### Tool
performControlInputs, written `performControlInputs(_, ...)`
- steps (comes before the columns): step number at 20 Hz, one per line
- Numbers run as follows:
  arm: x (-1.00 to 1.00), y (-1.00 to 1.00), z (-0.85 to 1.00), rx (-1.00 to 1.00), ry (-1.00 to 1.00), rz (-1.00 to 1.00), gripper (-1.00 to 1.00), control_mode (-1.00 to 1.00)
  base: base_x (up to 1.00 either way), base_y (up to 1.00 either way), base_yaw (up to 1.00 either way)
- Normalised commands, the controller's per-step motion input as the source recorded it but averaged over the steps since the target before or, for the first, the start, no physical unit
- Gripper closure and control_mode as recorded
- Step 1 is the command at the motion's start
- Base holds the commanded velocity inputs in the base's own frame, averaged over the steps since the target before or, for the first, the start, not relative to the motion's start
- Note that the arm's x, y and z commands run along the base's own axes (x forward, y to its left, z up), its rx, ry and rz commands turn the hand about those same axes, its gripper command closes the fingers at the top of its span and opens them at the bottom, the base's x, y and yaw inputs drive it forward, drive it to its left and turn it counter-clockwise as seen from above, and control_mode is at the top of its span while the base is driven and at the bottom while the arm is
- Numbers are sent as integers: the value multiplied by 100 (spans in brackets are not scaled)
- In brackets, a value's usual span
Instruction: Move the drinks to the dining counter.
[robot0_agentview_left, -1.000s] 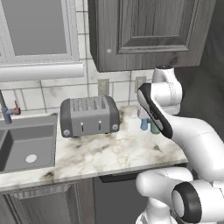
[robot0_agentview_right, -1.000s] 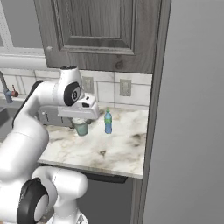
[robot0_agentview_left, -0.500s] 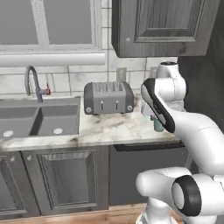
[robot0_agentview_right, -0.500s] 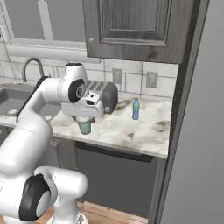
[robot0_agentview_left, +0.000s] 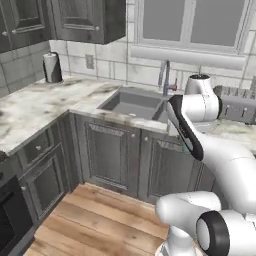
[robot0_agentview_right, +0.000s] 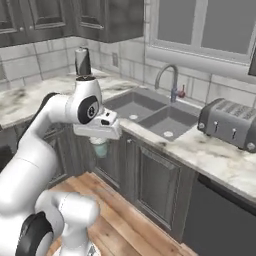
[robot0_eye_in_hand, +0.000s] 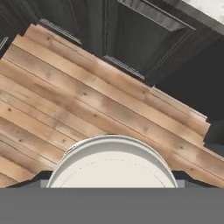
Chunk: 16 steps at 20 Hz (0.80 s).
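Observation:
The teal cup (robot0_agentview_right: 101, 149) with its pale top (robot0_eye_in_hand: 111, 164) hangs under my gripper (robot0_agentview_right: 99, 142), which is shut on it, in mid-air in front of the dark base cabinets and above the wooden floor. In the hand view the cup's round pale top sits at the bottom between the finger tips. The slim blue bottle and the dining counter are out of view.
A marble worktop (robot0_agentview_right: 210, 150) runs along the wall with a sink (robot0_agentview_right: 150, 112), a faucet (robot0_agentview_right: 170, 80) and a grey toaster (robot0_agentview_right: 230, 122). It turns a corner to the left (robot0_agentview_left: 35, 107), where a dark canister (robot0_agentview_left: 51, 67) stands. Dark cabinets (robot0_agentview_left: 117, 155) stand below, and wooden floor (robot0_agentview_left: 100, 220) lies in front.
The whole picture has shifted: the base has driven and turned away from the toaster end of the worktop. The cup has come along in the shut gripper, and the blue bottle has dropped out of view.

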Motion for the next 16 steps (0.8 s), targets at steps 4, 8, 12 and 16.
performControlInputs(4, 0, 0, 0, 0, 0, 0, 100, 100, 4, 0, 95)
performControlInputs(8, 0, 0, 0, 0, 0, 0, 100, 100, 6, 0, 99)
performControlInputs(12, 0, 0, 0, 0, 0, 0, 100, 100, 0, 0, 100)
performControlInputs(16, 0, 0, 0, 0, 0, 0, 100, 100, 0, -2, 100)
